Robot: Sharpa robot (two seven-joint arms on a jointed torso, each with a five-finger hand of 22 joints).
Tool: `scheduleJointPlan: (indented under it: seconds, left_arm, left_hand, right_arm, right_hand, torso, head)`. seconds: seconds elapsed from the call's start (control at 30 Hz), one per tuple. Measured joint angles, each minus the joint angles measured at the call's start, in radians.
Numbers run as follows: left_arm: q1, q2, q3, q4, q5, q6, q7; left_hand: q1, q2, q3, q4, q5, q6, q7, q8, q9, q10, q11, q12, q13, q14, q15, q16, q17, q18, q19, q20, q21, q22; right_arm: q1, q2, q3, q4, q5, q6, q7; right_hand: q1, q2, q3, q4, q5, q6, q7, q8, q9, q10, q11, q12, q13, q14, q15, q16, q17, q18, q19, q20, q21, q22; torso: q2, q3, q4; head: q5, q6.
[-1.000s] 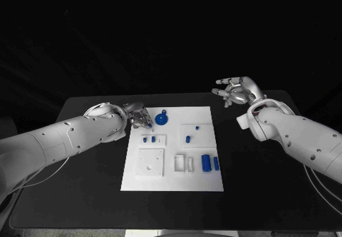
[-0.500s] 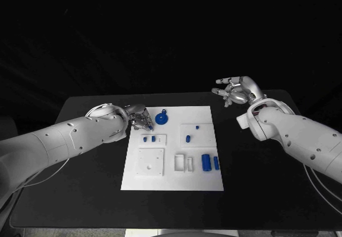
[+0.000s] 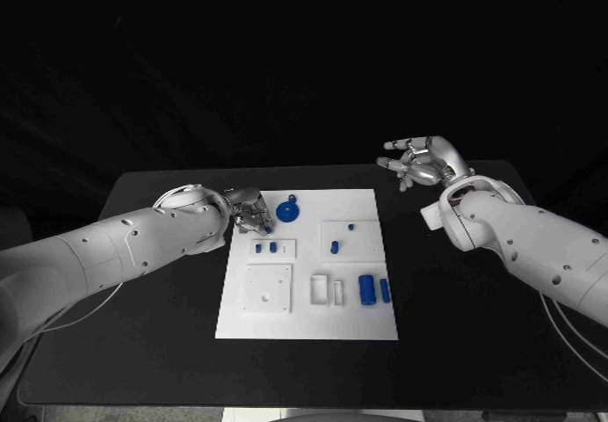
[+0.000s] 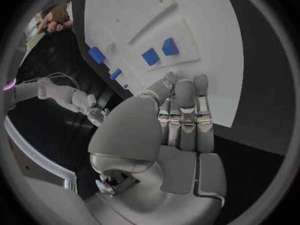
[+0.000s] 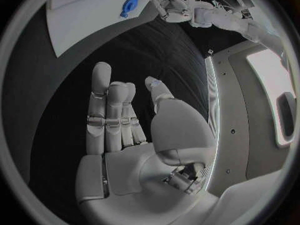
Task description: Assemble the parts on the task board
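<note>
Head view: left hand (image 3: 249, 215) has crept rightward over the flat white task board (image 3: 304, 316), pinching a small blue peg (image 3: 269, 229); insertion looks near.
Left wrist view: fingers (image 4: 185, 110) curled above blue parts (image 4: 159, 51).
Right wrist view: right hand (image 5: 125, 130) released, idle over the black table (image 5: 150, 45).

The left robot hand (image 3: 249, 217) pinches a small part

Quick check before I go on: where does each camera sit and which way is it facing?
Head view: on the robot's head, looking down at the task board; both arms show.
Left wrist view: behind the left hand, facing the task board.
Right wrist view: behind the right hand, facing the table.
Shared: both wrist views show the board.
</note>
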Motion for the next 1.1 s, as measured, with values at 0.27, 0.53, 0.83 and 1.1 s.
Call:
scheduleJointPlan:
  seconds: [0.27,0.53,0.83,1.1]
  left_arm:
    - [0.0,0.005,-0.001,-0.005,-0.001,0.004,0.0]
    - [-0.001,0.014,-0.004,-0.013,-0.002,0.003,0.0]
    - [-0.002,0.021,-0.004,-0.02,-0.002,-0.001,0.001]
    - [-0.003,0.028,-0.004,-0.026,-0.002,0.002,-0.005]
  left_hand:
    - [-0.001,0.001,0.0,0.0,-0.002,0.0,0.0,0.0,0.0,0.0,0.0,0.0,0.0,0.0,0.0,-0.004,0.0,0.0,0.0,0.0,0.0,0.0]
    - [-0.006,0.001,-0.001,-0.001,-0.002,0.0,0.0,-0.004,0.0,0.0,0.0,0.0,0.0,0.0,0.0,-0.004,0.001,-0.001,0.0,0.0,0.0,0.0]
    - [-0.007,0.0,-0.001,-0.001,-0.002,0.003,0.003,-0.004,-0.002,0.0,0.0,0.0,0.0,0.0,0.0,-0.004,0.001,-0.003,0.0,0.0,0.0,0.0]
    - [-0.003,0.002,-0.001,-0.002,-0.002,0.003,0.003,-0.003,-0.002,0.0,0.0,0.0,0.0,0.0,0.0,-0.008,0.001,-0.003,-0.004,0.004,0.0,0.0]
  right_arm:
    - [0.0,0.0,0.0,0.0,0.0,0.0,0.0]
    - [0.0,0.0,0.0,0.0,0.0,0.0,0.0]
    - [0.0,0.0,0.0,0.0,0.0,0.0,0.0]
    - [-0.001,0.0,0.0,0.0,0.0,0.0,0.0]
  right_hand:
    - [0.0,0.0,0.0,0.0,0.0,-0.001,0.001,0.0,0.0,0.0,0.0,0.0,0.0,0.0,0.0,0.0,0.0,0.0,0.0,0.0,0.0,0.0]
    - [0.0,0.0,0.0,0.0,0.0,-0.003,0.0,0.0,0.0,0.002,0.002,0.0,0.0,0.0,0.0,0.0,0.0,0.0,0.0,0.0,0.0,0.0]
    - [0.0,0.0,0.0,0.0,0.0,0.0,0.002,0.0,0.0,0.002,0.002,0.0,0.0,0.0,0.0,0.0,0.0,0.0,0.0,0.0,0.0,0.0]
    - [0.0,0.0,0.0,0.0,0.0,0.001,0.003,0.0,0.0,0.001,0.001,0.0,-0.004,0.0,0.0,0.0,-0.002,0.0,0.0,0.0,0.006,-0.009]
  torso:
    - [0.0,0.0004,-0.0004]
    - [0.0,0.0012,-0.0013]
    - [0.0,0.0013,-0.0009]
    - [0.0,0.001,0.0002]
  head:
    - [-0.002,0.0]
    - [-0.005,-0.001]
    - [-0.009,0.0]
    - [-0.013,0.0]
